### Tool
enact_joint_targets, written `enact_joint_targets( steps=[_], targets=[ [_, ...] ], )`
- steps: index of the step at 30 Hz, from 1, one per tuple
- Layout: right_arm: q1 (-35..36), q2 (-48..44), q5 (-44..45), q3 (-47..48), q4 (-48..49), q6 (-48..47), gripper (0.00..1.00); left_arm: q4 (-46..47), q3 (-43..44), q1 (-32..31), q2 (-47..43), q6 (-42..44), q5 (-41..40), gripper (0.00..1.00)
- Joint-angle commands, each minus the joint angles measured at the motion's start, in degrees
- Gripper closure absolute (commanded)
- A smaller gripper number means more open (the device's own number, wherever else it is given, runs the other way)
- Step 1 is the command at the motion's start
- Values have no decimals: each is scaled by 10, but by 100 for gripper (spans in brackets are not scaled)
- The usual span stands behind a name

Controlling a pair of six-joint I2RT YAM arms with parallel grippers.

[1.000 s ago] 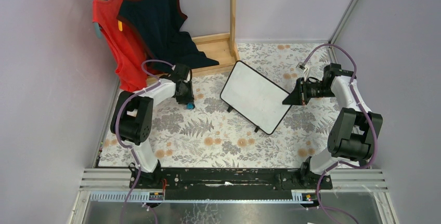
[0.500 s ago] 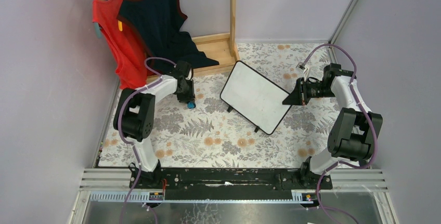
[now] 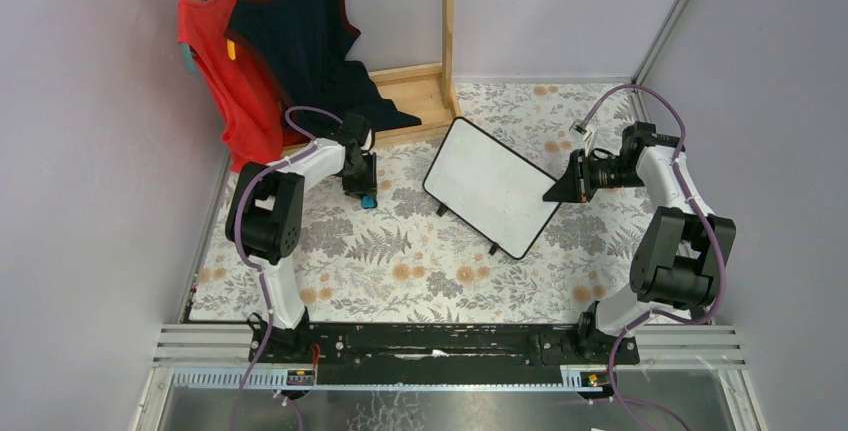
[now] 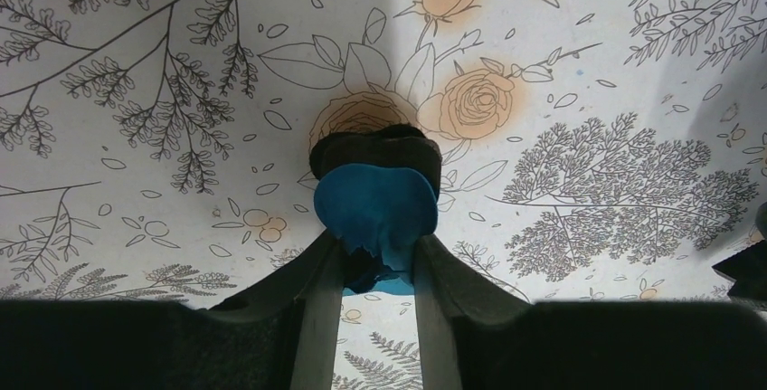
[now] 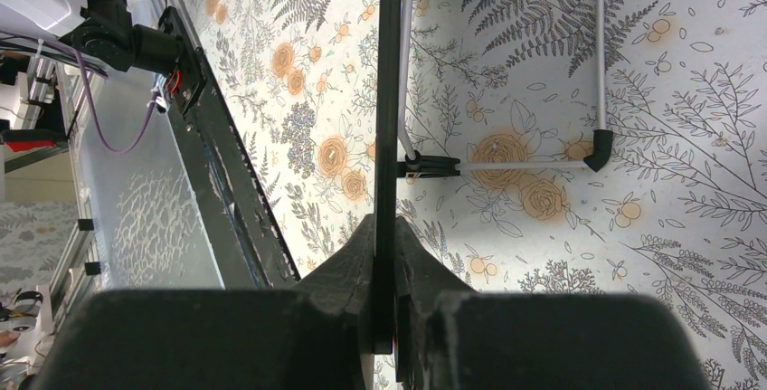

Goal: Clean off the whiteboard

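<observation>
The whiteboard [image 3: 490, 185] stands tilted on its small black feet at the middle of the floral cloth, and its face looks blank. My right gripper [image 3: 556, 191] is shut on its right edge. In the right wrist view the board [image 5: 389, 91] shows edge-on between my shut fingers [image 5: 357, 254], with its stand legs [image 5: 599, 64] to the right. My left gripper [image 3: 364, 193] is left of the board, low over the cloth, shut on the small blue-black eraser [image 3: 369, 202]. In the left wrist view the eraser [image 4: 375, 202] sits between my fingers [image 4: 318, 290], black pad facing away.
A wooden clothes rack [image 3: 447, 21] stands at the back left with a red top [image 3: 215, 61] and a dark top [image 3: 310, 41] hanging just behind the left arm. Purple walls close in on both sides. A black rail [image 3: 440, 341] runs along the near edge.
The left arm has shifted slightly to the right, carrying the eraser a little with it. The right arm and the whiteboard have not moved.
</observation>
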Motion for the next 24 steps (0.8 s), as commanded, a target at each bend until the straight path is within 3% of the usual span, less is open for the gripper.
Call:
enact_joint_targets(
  steps=[1,11,12,13,20,24],
  targets=[
    [10,5,-25,7,-43,-13,100,-21,11,2,-2,10,11,65],
    [10,5,-25,8,-42,-12,100,-20,9,3,-45,7,-7,38],
    [10,5,-24,8,-42,-12,100,-18,8,3,-50,7,-10,13],
    [10,4,-24,8,-41,-11,100,-16,6,3,-55,5,-13,2],
    [10,3,-22,8,-41,-10,100,28,-32,3,-105,-11,-45,0],
    [10,-1,-21,8,-39,-6,82,31,-36,3,-114,-12,-51,0]
  ],
)
